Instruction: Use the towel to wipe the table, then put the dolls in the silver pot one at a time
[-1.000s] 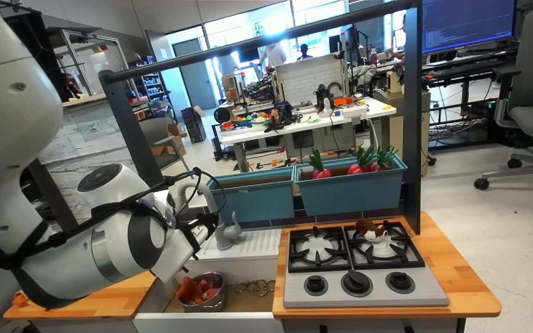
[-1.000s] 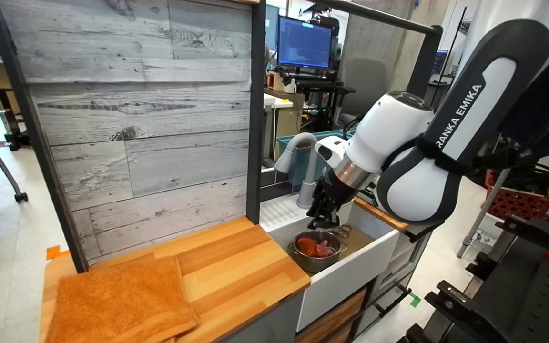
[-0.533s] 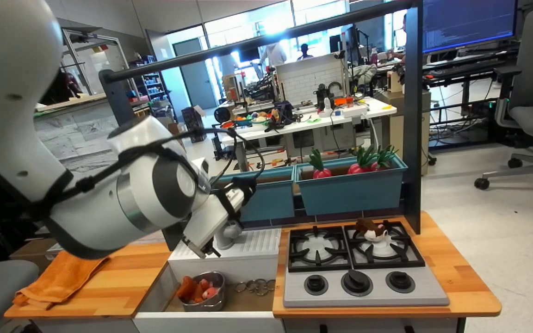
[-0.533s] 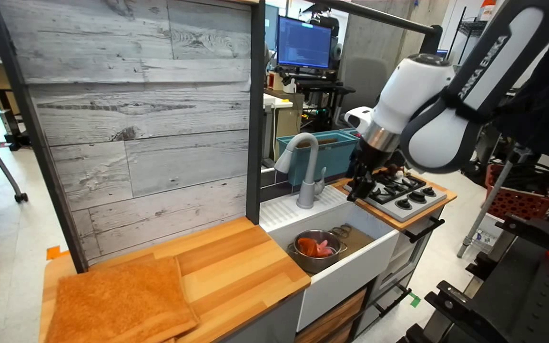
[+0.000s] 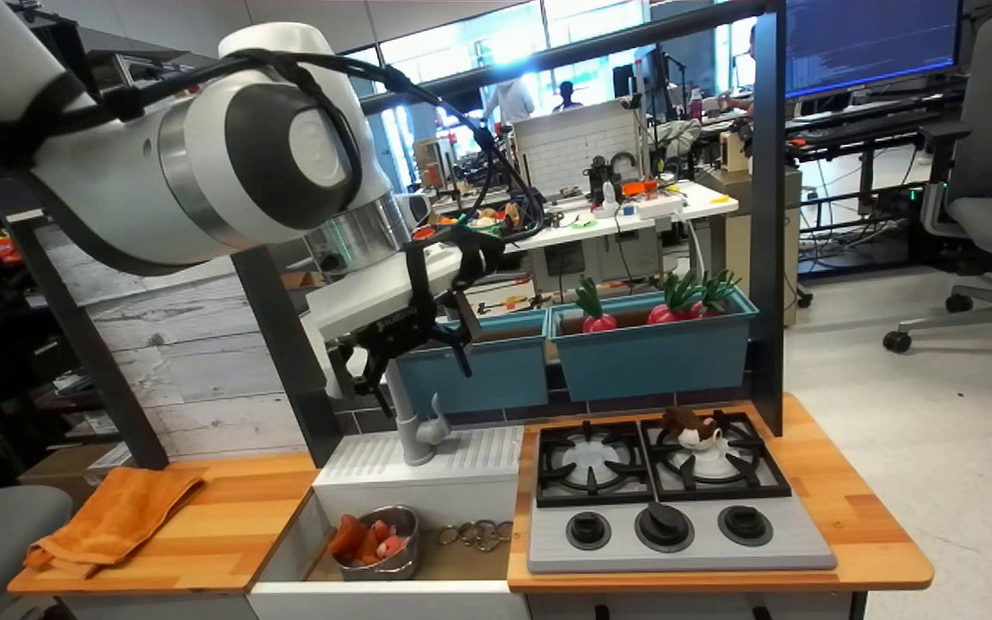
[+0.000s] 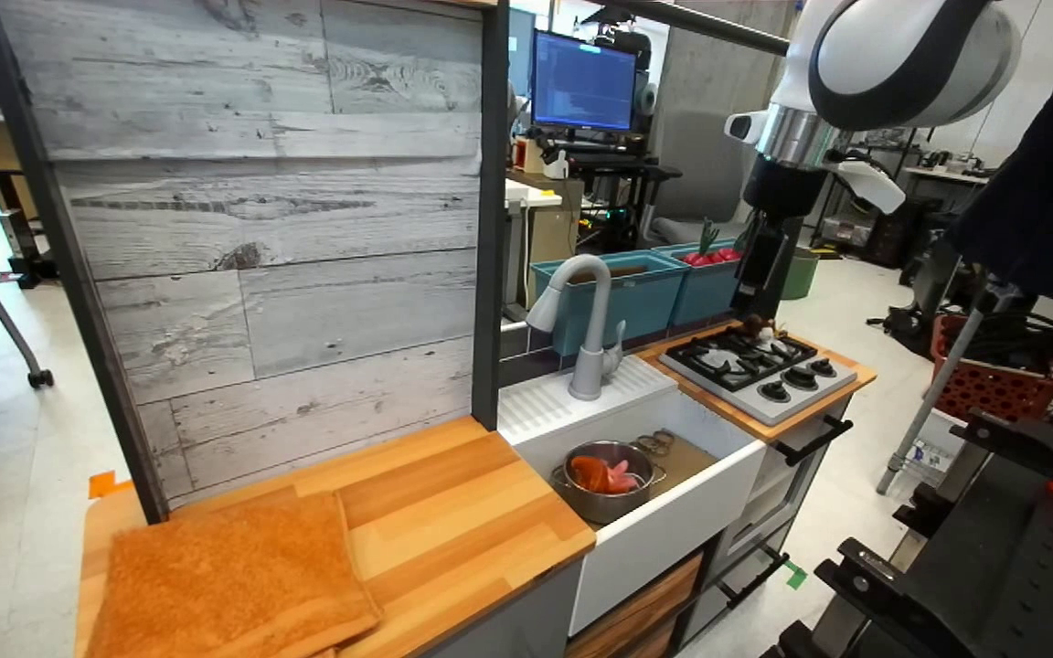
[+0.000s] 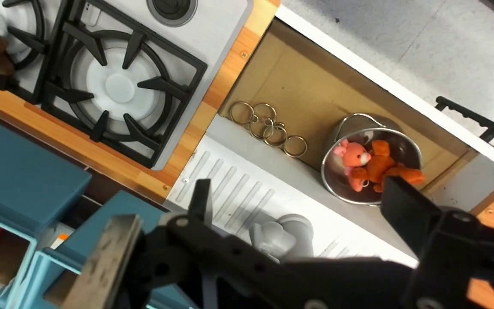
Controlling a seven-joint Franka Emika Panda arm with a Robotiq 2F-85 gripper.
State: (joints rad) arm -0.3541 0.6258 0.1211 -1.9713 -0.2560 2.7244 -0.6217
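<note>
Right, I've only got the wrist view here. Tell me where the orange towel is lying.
Observer: The orange towel lies at the outer end of the wooden countertop, across the sink from the gas stovetop.
Operator: Now give me the height of the jaws; looking straight down, I can't judge it.
Observer: In both exterior views the jaws hang well above the level of the silver pot.
Operator: Finally, describe the front of the gas stovetop; my picture cuts it off.
Observer: Three black knobs sit in a row along it.
</note>
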